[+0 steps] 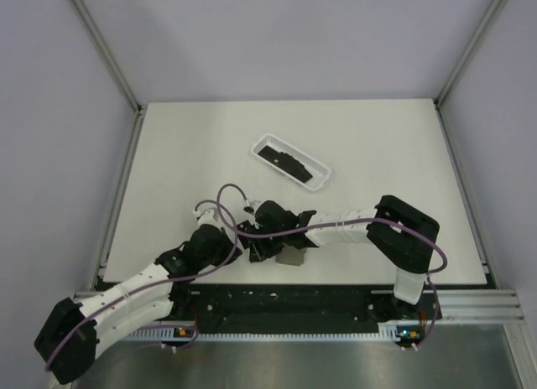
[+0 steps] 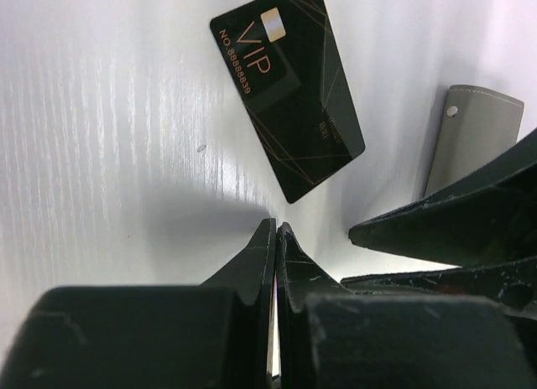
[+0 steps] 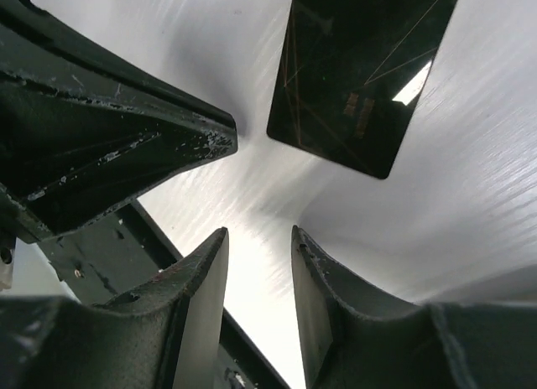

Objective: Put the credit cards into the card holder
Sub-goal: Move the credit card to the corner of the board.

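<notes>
One black credit card [image 2: 289, 91] with gold "VIP" lettering lies flat on the white table, just ahead of my left gripper [image 2: 276, 230], which is shut and holds nothing. The same card shows in the right wrist view [image 3: 361, 70], ahead of my open, empty right gripper [image 3: 260, 238]. The grey card holder [image 2: 474, 137] lies closed on the table to the right of the card. In the top view it [image 1: 292, 258] sits near the front edge under the right arm. Both grippers meet low over the table, left [image 1: 242, 235] and right [image 1: 262, 242]. More black cards [image 1: 285, 163] lie in the tray.
A white translucent oblong tray [image 1: 317, 166] stands at the middle back of the table. The right gripper's fingers [image 2: 436, 221] cross the left wrist view, close beside the left gripper. The black front rail [image 1: 285, 301] runs just in front of the case.
</notes>
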`<state>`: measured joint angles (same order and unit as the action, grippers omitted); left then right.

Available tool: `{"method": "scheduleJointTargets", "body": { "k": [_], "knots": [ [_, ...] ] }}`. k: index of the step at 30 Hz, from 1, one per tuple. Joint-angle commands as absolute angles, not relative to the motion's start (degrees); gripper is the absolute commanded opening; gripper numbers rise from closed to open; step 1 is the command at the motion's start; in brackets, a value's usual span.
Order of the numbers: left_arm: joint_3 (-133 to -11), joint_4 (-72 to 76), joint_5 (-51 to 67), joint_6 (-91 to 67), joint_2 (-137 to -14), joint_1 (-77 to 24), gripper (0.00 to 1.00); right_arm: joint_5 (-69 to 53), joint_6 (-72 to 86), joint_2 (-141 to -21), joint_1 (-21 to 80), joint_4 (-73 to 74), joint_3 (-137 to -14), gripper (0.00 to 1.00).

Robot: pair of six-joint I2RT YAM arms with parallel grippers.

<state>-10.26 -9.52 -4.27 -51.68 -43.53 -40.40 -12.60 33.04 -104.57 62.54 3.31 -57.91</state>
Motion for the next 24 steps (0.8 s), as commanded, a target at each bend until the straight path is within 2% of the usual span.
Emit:
{"method": "scheduleJointTargets", "body": {
  "k": [1,8,14,24],
  "knots": [
    [-10.89,-14.06,-7.29,-53.44,-40.17,-41.13,0.00,-5.64,35.42,-101.35,64.07,5.62,-55.55,0.37],
    [-16.08,-14.42,-14.14,-51.95,-41.56,-41.13,0.00,1.67,34.02,-97.64,62.06,8.61,-57.56,0.43],
    [-17.66,-10.38,-15.99,-52.29,-49.65,-40.96,0.00,-3.24,31.30,-102.73,57.49,8.61,-62.92,0.43],
    [-16.79,-4.49,-14.68,-51.77,-57.04,-40.69,0.00,-10.45,29.70,-111.44,56.51,8.79,-69.70,0.40]
  ]
}}
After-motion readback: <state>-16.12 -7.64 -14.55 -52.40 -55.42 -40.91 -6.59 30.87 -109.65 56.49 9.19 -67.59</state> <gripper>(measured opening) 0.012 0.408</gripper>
